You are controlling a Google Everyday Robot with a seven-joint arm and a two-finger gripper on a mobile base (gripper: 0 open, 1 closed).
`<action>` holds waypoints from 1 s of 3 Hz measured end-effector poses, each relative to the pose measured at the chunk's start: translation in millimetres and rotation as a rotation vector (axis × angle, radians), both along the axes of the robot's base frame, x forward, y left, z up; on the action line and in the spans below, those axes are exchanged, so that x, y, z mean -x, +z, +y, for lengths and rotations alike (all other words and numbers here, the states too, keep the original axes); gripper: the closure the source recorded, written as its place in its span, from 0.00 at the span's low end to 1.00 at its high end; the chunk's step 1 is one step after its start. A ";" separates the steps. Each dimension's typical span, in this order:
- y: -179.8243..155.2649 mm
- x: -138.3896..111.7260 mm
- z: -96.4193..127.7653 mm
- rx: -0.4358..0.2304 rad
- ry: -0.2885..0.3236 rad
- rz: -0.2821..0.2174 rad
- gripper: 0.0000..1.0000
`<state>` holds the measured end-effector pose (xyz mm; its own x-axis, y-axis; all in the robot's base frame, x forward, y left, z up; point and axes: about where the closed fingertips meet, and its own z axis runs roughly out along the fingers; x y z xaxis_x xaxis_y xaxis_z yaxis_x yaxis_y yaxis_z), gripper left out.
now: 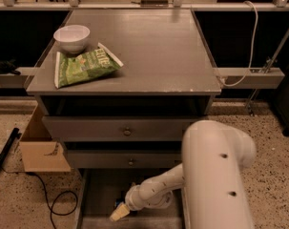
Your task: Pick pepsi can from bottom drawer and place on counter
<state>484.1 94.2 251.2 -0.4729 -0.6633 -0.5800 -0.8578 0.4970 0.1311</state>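
The gripper [120, 213] sits inside the half-cropped bottom drawer [98, 199]; whether it holds anything cannot be told.

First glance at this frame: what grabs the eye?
The big white arm fills the lower right, its pincer low inside the open bottom drawer. On the counter, a green chip bag lies just in front of a white bowl on the left side.

Premises appeared to be a robot test lab: speckled hard floor [273, 185], loose cables [52, 205] trailing across it, cardboard box [41, 154] beside a grey drawer cabinet [91, 127], bare metal rail [134, 6] behind. The robot arm's [215, 175] jaws sat low inside the bottom drawer [94, 194].
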 end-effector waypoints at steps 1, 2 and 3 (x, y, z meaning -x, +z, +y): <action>-11.5 5.8 25.7 0.020 0.059 0.009 0.00; -11.5 5.8 25.7 0.020 0.059 0.009 0.00; -13.3 8.0 0.8 0.034 0.083 0.028 0.00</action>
<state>476.1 95.0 237.9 -0.4317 -0.7198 -0.5437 -0.8923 0.4291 0.1404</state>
